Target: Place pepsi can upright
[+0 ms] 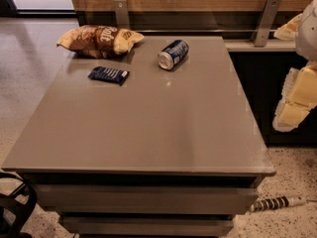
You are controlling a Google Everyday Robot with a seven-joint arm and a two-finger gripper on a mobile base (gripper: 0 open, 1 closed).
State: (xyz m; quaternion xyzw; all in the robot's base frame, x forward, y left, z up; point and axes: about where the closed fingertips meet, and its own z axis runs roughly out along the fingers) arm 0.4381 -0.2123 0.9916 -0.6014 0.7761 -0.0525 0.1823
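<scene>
One risk: pepsi can (173,54) lies sideways; I may roll it off the surface (148,133).
Gripper (294,105): right edge, well apart; width of jaws unclear.

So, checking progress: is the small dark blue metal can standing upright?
No, the dark blue metal can lies on its side on the grey table; the hand hangs beside the table, far right in view.

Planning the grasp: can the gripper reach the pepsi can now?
Probably yes: the gripper hangs beside the table edge, with only bare tabletop between it and the pepsi can.
</scene>
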